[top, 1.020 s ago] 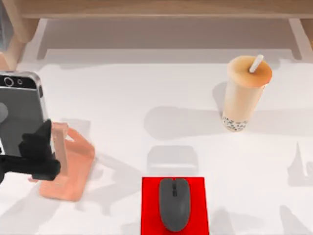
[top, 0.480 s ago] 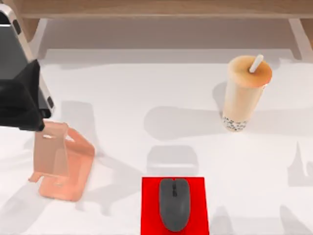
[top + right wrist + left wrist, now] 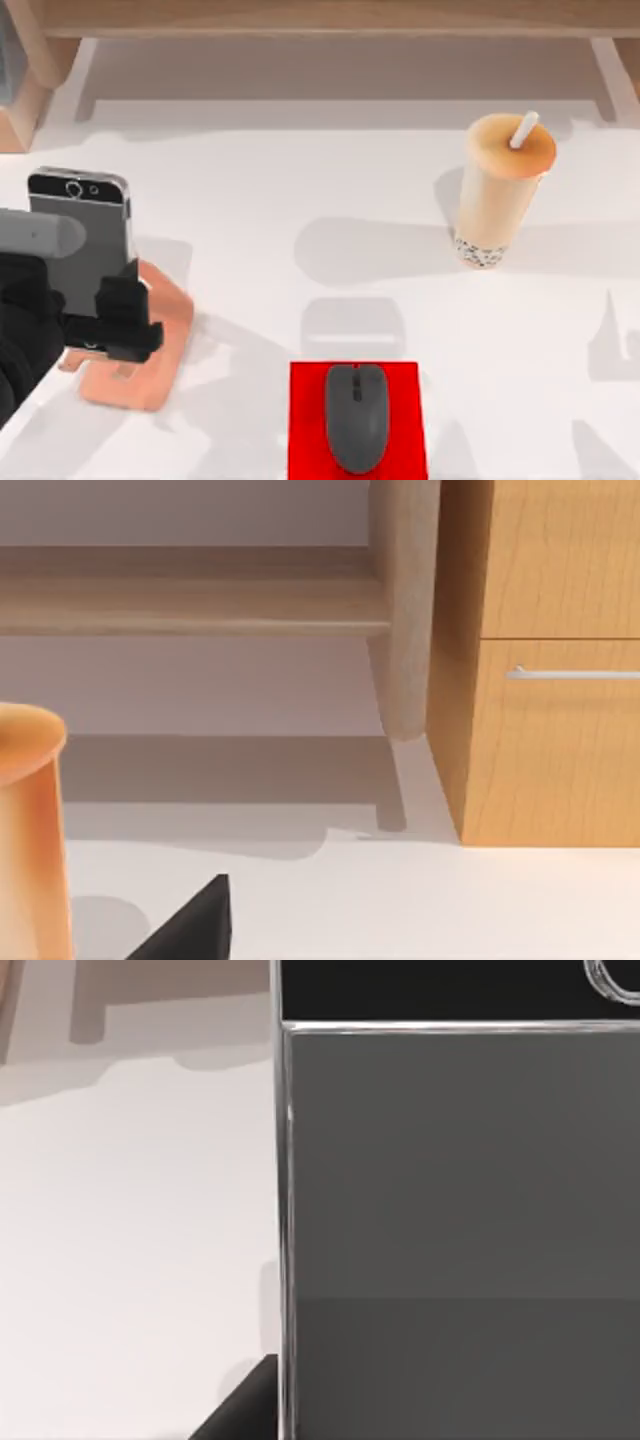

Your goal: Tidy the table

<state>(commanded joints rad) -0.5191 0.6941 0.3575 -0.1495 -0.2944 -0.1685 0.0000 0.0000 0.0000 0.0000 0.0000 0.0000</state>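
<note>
From above, the left gripper [image 3: 100, 315] pinches the phone [image 3: 82, 235] by its lower end, its dark fingers [image 3: 125, 318] pressed against the sides, and carries it just over the salmon-coloured phone stand [image 3: 150, 345]. I take that stand as my landmark. The phone hangs with its camera end pointing away from the stand toward the wooden shelf unit [image 3: 320, 20], presumably so that its bottom edge can be lowered into the stand's lip (a guess from the pose, nothing more). The white table [image 3: 260, 190] stretches out under everything. To the right of the stand, near the front edge, a grey mouse [image 3: 356, 415] rests on a red mouse pad [image 3: 400, 380], and well beyond that, farther right and back, stands a bubble tea cup [image 3: 495, 195] with a straw. In the left wrist view the phone's grey body [image 3: 460, 1230] looms close against the lens, with bare tabletop [image 3: 130, 1260] beside it, which fits a firm grasp near its end. In the right wrist view the parked right arm looks toward the shelf unit's drawer front [image 3: 550, 740] and leg, the cup's side [image 3: 30, 840] near, a dark tip of the right gripper [image 3: 190, 925] in the corner. Whether that claw is spread or closed, I cannot tell.
</note>
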